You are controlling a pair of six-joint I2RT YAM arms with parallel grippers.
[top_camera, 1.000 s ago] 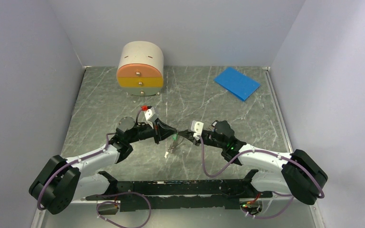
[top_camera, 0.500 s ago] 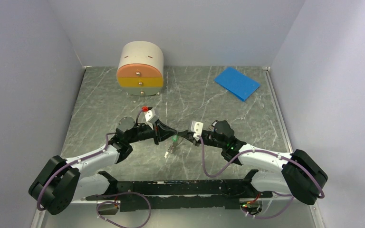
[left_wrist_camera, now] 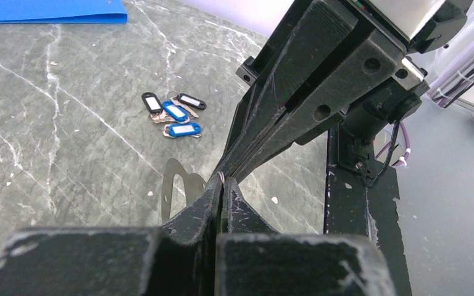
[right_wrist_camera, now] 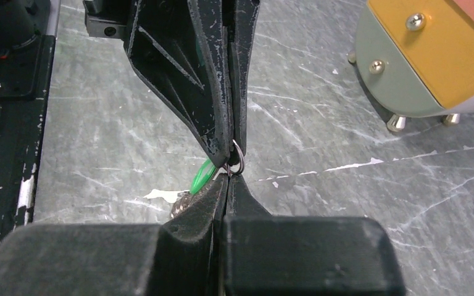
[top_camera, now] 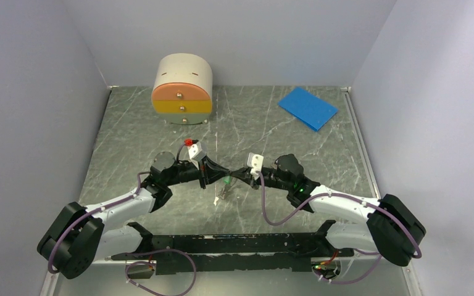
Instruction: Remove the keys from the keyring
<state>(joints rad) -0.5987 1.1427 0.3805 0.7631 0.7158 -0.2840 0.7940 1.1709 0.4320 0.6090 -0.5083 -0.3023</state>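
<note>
**While two pincers meet tip to tip, one green key hangs between them**

Where the two arms converge above the middle of the grey marbled table (top_camera: 136,132), the left pincer (right_wrist_camera: 229,151) and the right pincer (right_wrist_camera: 228,179) both have their fingers pressed together. They stand nose to nose, each nipping an opposite side of the single thin grey metal keyring (right_wrist_camera: 238,161). That keyring is held up in the air between the tips. One key with a bright green plastic tag (right_wrist_camera: 202,176) is threaded on it and slants down to the side, its silvery metal part lower still and clear of the table.

The left wrist view also shows one small bunch of four oval plastic tags (left_wrist_camera: 173,115), two blue and two black, lying on the table well beyond the pincers. At the back stand one rounded cream cabinet (top_camera: 182,86) with three drawers (pink, yellow, grey-green) and one flat blue sheet (top_camera: 307,107).

Compared with a second ago, the left arm has edged slightly. The pincer tips, the green key and the things on the table sit about where they were.
</note>
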